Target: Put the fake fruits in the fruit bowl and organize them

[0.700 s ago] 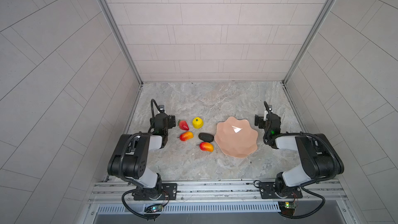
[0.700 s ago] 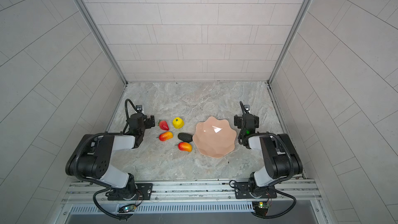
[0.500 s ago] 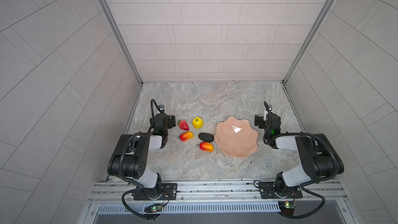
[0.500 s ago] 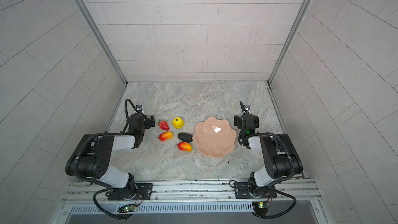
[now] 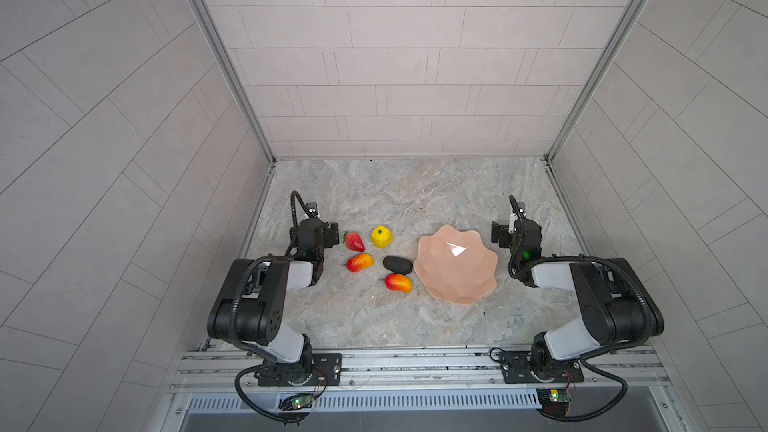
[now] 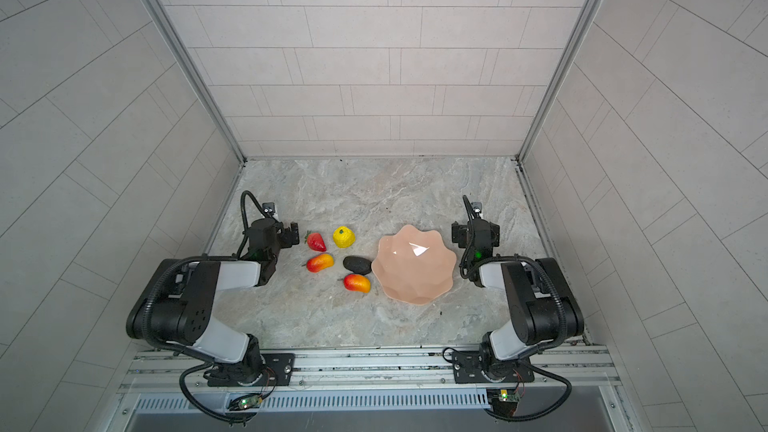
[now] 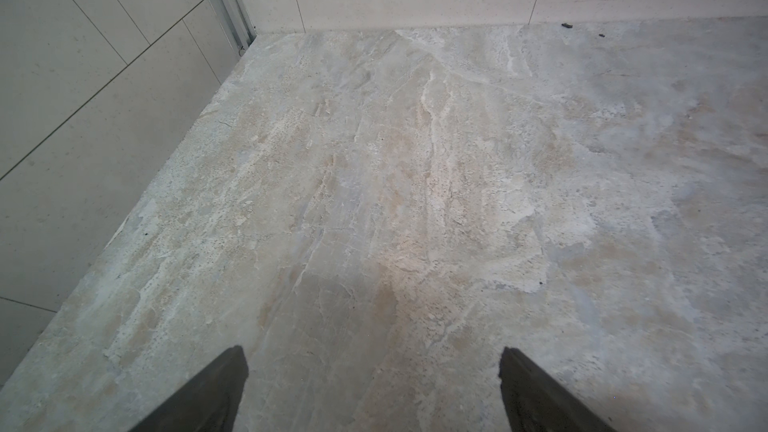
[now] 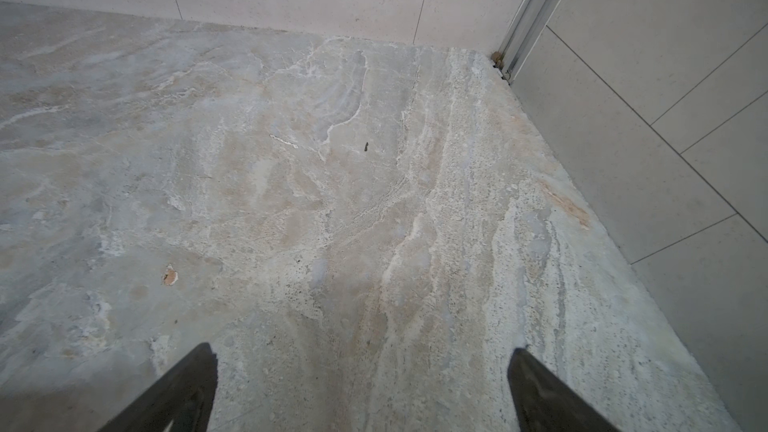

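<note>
Robot lab cell, tiled walls (image 5: 395, 56)

Both top views look steeply down from high above the near edge of the table (image 5: 374, 317), facing the back wall (image 5: 395, 56), far enough off to hold the whole tabletop with the fruit bowl (image 5: 457, 284) and the fake fruits (image 5: 360, 262); they share nearly all of the scene, shifted slightly sideways; the left wrist view rides low and close behind the left gripper (image 7: 372, 353), facing the back wall and left side wall (image 7: 83, 118); the right wrist view looks past the right gripper (image 8: 361, 349) toward the back wall and right side wall (image 8: 665, 139); both show bare table that the top views also cover
</note>
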{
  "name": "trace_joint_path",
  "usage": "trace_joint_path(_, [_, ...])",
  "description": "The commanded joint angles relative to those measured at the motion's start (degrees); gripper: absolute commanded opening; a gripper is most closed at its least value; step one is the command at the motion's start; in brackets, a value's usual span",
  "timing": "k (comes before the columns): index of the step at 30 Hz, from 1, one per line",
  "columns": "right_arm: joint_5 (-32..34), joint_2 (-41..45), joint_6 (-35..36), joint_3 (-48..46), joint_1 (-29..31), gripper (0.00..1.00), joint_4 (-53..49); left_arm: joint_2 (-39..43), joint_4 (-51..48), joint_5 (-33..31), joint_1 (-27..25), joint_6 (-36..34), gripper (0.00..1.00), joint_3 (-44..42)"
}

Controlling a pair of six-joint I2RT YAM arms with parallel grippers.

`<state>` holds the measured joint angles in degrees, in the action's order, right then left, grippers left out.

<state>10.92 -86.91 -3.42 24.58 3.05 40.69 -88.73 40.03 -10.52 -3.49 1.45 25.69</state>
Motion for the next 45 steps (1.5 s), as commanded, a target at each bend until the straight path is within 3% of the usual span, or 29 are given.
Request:
trace_joint_path(1, [0.16, 0.17, 0.38, 0.66, -0.24, 1.0, 0.01, 0.57, 0.49, -0.11, 0.32, -0.27, 1.0, 0.85])
trace_joint_path(15, [0.35, 0.6, 0.56, 0.15, -0.19, 1.0, 0.79, 1.04, 0.46, 0.26, 0.32, -0.38, 1.0, 0.9])
trace_joint_path(17, [1.69, 3.34, 0.05, 1.43, -0.04, 1.0, -3.56, 2.76, -5.33, 0.99, 0.35, -1.0, 1.0, 3.32])
trace_joint_path(20, [1.71, 12.79, 0.79, 4.22, 0.72, 1.0, -13.94, 7.32, -22.36, 0.15, -0.25, -0.23, 1.0, 10.8])
trace_joint_path(23, [1.43, 22.7, 1.17, 6.98, 2.22, 1.0, -22.66, 12.81, -31.69, -2.88, -3.29, -0.32, 1.0, 14.48])
trace_joint_path(29, [-7.72, 28.85, 0.81, 19.81, 6.68, 1.0, -44.68, 22.06, -61.56, -4.73, -7.63, 3.27, 1.0, 28.46])
trace_joint_path(33, [-13.05, 25.36, -2.17, 25.97, 14.14, 1.0, -51.35, 23.17, -77.93, 1.03, -7.71, 5.78, 1.0, 39.59])
trace_joint_path(37, [-10.67, 18.51, -2.91, 31.15, 26.03, 1.0, -53.42, 21.16, -88.03, 3.26, -7.63, 2.85, 1.0, 47.83])
trace_joint_path(40, [-9.09, 10.83, -3.44, 36.66, 32.81, 1.0, -54.65, 19.13, -92.76, 1.64, -7.58, 4.07, 1.0, 50.42])
trace_joint_path(45, [-9.49, -3.22, -4.99, 48.06, 38.9, 1.0, -58.68, 17.53, -96.81, 3.05, -7.34, 3.81, 1.0, 50.28])
